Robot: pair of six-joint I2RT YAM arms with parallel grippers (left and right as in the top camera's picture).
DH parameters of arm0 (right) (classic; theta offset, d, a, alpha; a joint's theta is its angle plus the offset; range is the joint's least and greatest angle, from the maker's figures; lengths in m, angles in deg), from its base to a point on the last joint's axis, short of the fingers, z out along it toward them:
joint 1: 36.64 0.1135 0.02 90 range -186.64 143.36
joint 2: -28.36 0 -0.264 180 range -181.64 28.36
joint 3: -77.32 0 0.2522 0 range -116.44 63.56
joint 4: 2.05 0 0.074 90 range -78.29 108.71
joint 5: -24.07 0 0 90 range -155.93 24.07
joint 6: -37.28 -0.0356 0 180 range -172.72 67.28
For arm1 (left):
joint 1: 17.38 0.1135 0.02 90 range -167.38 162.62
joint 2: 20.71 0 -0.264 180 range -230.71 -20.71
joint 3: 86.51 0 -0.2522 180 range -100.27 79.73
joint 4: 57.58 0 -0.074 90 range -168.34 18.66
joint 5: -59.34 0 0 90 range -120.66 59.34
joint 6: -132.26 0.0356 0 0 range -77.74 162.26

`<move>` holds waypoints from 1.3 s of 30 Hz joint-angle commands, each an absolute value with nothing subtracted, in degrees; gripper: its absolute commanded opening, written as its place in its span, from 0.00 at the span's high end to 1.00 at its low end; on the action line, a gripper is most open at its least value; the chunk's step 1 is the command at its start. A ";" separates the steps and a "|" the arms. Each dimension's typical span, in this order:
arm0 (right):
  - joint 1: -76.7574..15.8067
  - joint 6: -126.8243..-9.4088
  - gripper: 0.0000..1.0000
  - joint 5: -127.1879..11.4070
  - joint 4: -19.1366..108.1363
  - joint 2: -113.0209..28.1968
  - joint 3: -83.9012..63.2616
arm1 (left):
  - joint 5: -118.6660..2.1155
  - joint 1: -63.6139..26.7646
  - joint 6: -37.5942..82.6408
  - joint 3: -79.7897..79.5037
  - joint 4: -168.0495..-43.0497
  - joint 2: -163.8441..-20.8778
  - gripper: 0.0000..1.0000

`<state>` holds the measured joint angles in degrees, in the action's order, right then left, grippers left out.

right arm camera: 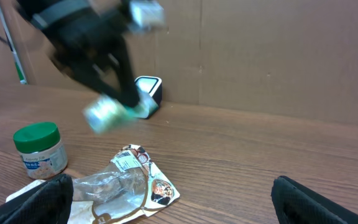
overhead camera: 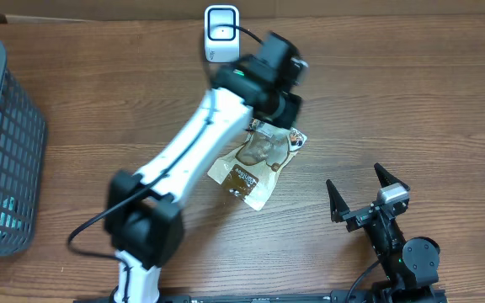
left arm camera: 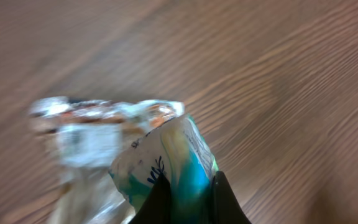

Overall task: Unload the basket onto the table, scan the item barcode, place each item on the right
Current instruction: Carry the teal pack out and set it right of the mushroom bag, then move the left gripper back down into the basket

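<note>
Overhead, the left gripper (overhead camera: pixel 274 101) hangs just in front of the scanner (overhead camera: pixel 221 29), above a crumpled snack bag (overhead camera: pixel 255 164). A basket (overhead camera: pixel 7 126) hugs the left edge of the table (overhead camera: pixel 419 93), with open wood to the right. The right gripper (overhead camera: pixel 356 181) is spread wide near the front edge. Left wrist: the jaws are pinched on a teal-and-white packet (left arm camera: pixel 173 155), lifted off the wood. Right wrist: the packet is aloft beside the scanner, with a green-lidded jar (right arm camera: pixel 40 149) at far left.
</note>
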<state>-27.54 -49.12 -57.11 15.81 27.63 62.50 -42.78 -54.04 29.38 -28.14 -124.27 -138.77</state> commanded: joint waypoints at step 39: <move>-27.34 -49.34 0.00 -56.85 15.51 28.20 63.11 | -27.09 -23.20 26.42 -66.70 -160.60 -127.12 0.01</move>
<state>-27.54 -49.08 -57.11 15.79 27.63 62.50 -27.92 -28.77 24.87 -66.13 -158.02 -129.55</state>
